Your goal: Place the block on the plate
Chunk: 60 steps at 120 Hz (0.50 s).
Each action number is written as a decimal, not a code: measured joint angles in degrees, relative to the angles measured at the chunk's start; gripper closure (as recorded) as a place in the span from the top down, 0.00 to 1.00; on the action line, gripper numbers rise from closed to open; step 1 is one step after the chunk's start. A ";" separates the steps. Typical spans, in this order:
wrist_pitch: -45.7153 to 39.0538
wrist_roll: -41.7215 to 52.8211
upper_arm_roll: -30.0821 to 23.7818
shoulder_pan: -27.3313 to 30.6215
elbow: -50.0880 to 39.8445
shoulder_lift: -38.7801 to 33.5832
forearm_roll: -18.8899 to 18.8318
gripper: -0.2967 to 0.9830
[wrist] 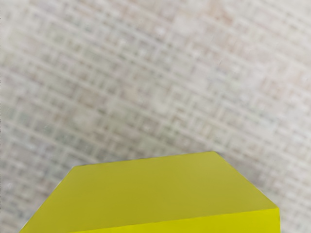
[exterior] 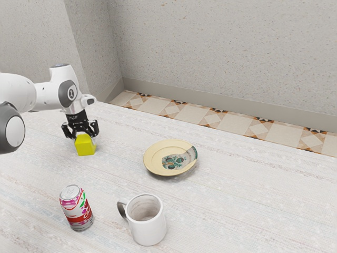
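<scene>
Pale table (exterior: 31, 179) below, my gripper (exterior: 84, 136) spread wide at the yellow block (exterior: 85, 147)! Close off-centre, and one finger could shove it askew.

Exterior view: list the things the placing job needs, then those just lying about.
Part of the job:
- solid yellow block
- round cream plate with a teal pattern

Just lying about:
- red-and-white metal drink can
- white mug with a dark handle

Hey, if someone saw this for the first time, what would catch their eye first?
Probably the bright yellow block, just under the end of the white arm. Next, the cream plate with its dark patterned patch, near the exterior view's middle, then the colorful can toward its lower left, beside a white mug.
</scene>
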<state>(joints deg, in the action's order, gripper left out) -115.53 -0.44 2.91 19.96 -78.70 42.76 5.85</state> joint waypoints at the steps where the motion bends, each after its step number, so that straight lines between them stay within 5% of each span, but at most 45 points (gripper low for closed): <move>1: 0.00 0.01 0.01 0.00 0.00 -0.01 -0.01 0.59; 60: 0.43 0.21 0.63 -1.39 -0.44 -1.67 -0.79 0.56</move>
<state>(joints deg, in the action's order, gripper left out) -115.10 -0.22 3.54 18.57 -79.15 41.09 5.06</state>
